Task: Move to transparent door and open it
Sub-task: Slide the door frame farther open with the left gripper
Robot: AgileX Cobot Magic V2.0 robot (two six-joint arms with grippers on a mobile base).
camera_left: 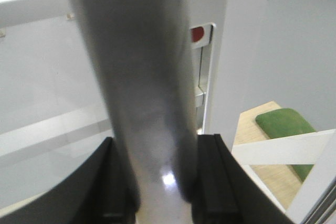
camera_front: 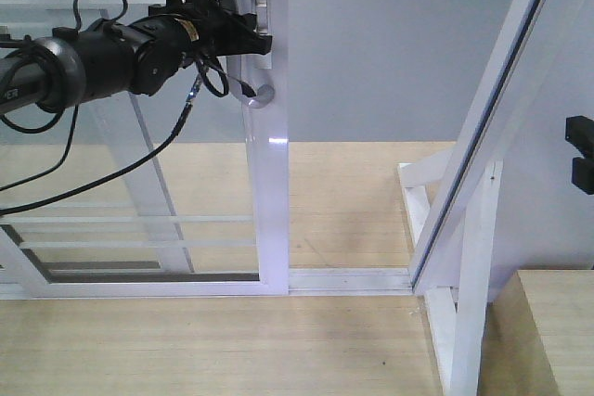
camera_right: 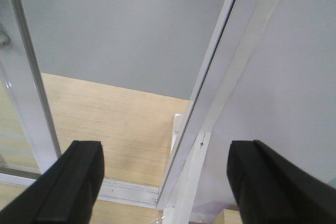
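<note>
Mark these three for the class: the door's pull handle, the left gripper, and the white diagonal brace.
pull handle (camera_front: 261, 94): exterior front-facing view, on its rounded lower end.
left gripper (camera_left: 157, 182): left wrist-mounted view, midway between the jaws, which close on the handle.
diagonal brace (camera_front: 429, 170): exterior front-facing view, on its upper stretch.

A lab-style test room: a free-standing white door-frame post (camera_front: 473, 257) with diagonal brace on a pale wooden platform (camera_front: 213, 350), backed by plain grey walls (camera_front: 380, 44).
</note>
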